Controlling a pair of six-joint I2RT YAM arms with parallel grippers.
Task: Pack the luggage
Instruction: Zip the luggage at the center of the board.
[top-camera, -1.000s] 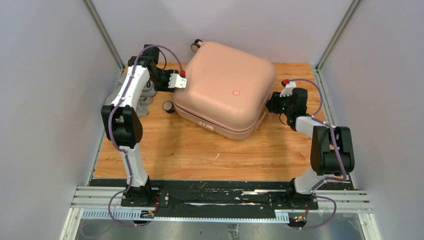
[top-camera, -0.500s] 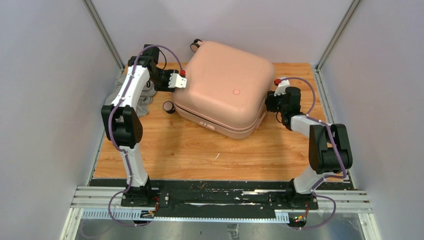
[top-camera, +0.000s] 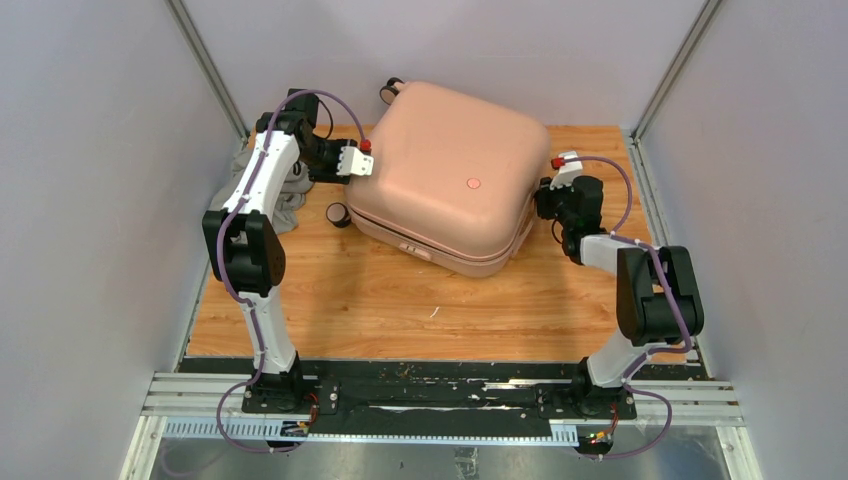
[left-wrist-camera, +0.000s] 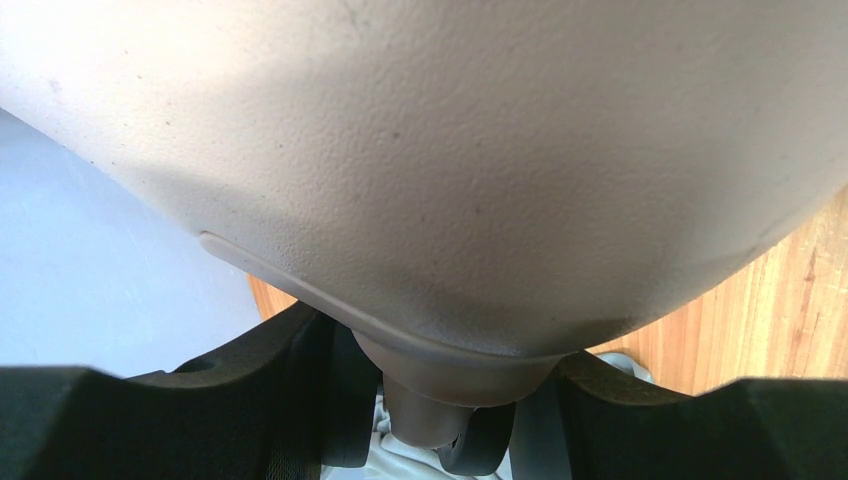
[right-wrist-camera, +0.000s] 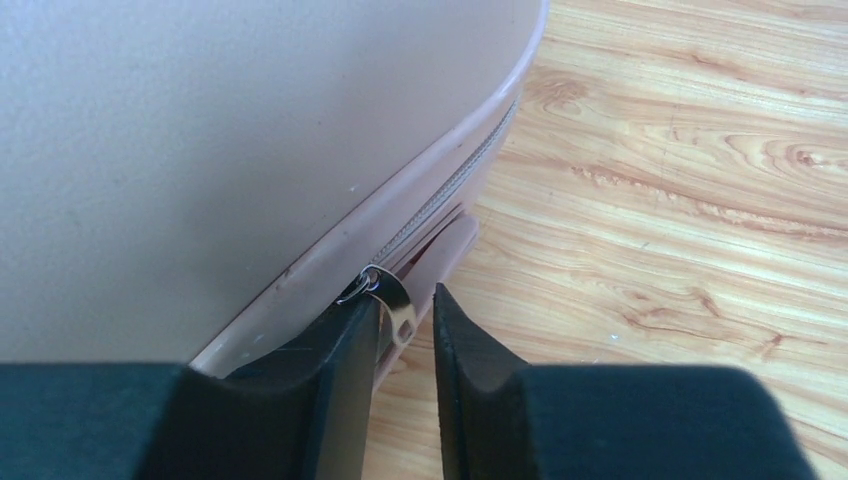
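A: Right claw?

B: Fingers narrow, not yet pinched. The zipper pull hangs between them, seemingly touching the left one. Whether I grip it, I cannot tell.

A: Left claw?

B: About half spread, straddling the suitcase corner by a wheel, bracing the shell.

A: Where's the case?

B: Lid down, at the back of the desk, between both arms. Zipper looks closed near the pull.

A: Advice?

B: Pinch the tab squarely, then drag along the seam, not outward.
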